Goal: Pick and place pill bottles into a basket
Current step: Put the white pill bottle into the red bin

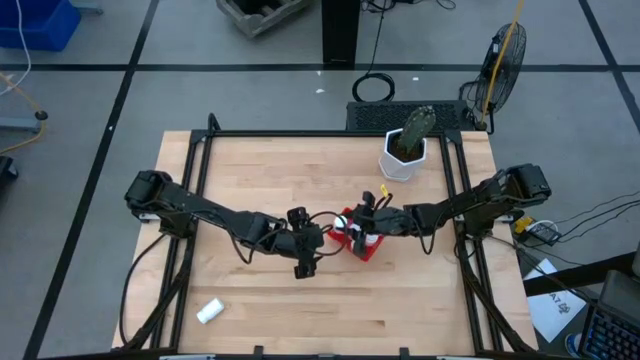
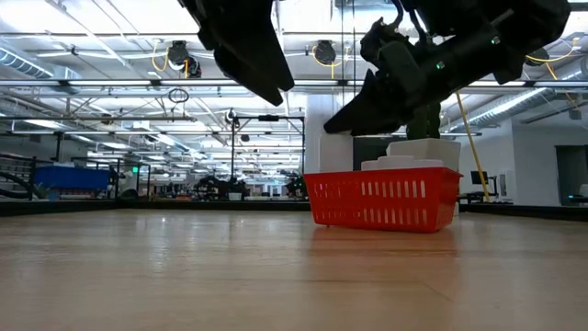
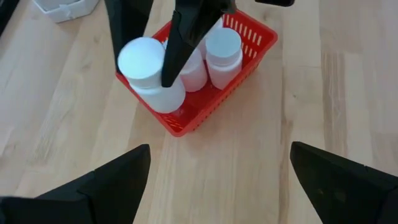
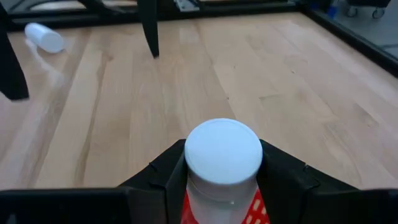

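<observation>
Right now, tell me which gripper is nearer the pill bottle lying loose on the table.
Left. The left gripper hangs open beside the basket, on the side toward the loose pill bottle. The right gripper is farther away, over the basket, shut on another bottle.

The table (image 1: pixel 300 310) is pale wood with a smooth, faintly satin finish and visible grain, framed by dark matt metal rails (image 1: pixel 320 133). The basket (image 3: pixel 245 53) is glossy red plastic with slotted, mesh-like walls, and the pill bottles (image 3: pixel 222 56) in it are smooth white plastic with a soft sheen on their round caps, like the bottle (image 4: pixel 224 162) clamped between the right gripper's (image 4: pixel 222 171) matt black fingers (image 4: pixel 283 177). The pot (image 1: pixel 402 158) looks like smooth white plastic or ceramic; which one cannot be told.
</observation>
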Controlling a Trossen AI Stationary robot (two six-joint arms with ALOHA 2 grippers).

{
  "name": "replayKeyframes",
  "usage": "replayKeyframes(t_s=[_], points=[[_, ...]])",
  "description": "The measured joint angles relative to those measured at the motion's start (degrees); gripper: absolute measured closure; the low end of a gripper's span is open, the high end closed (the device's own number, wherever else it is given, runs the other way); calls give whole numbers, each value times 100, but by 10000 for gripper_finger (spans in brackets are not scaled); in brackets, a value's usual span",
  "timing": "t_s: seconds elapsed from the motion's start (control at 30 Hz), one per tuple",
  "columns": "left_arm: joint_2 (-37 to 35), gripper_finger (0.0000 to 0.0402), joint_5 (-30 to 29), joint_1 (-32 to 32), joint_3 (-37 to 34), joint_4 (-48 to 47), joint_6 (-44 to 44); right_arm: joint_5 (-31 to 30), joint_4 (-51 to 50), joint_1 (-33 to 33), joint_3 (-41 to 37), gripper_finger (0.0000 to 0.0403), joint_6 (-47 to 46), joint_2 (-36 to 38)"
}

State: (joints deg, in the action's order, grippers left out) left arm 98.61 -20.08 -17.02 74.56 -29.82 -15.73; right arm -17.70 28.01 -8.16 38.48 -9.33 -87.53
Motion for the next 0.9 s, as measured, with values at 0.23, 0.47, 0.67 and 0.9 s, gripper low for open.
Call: replayKeyframes(t_s=[0.23, 0.47, 0.67, 0.9], points=[[0, 9, 0, 0, 0, 8, 0, -1, -99, -28, -38, 253, -45, 0], [0, 9, 0, 0, 0, 8, -4, -10, 112, -33, -355, 253, -218, -2], [0, 9, 0, 0, 0, 13, -48, -12, 472, 34, -600, 252, -230, -2], [0, 9, 0, 0, 0, 10, -50, -19, 400, 68, -614, 253, -216, -2]])
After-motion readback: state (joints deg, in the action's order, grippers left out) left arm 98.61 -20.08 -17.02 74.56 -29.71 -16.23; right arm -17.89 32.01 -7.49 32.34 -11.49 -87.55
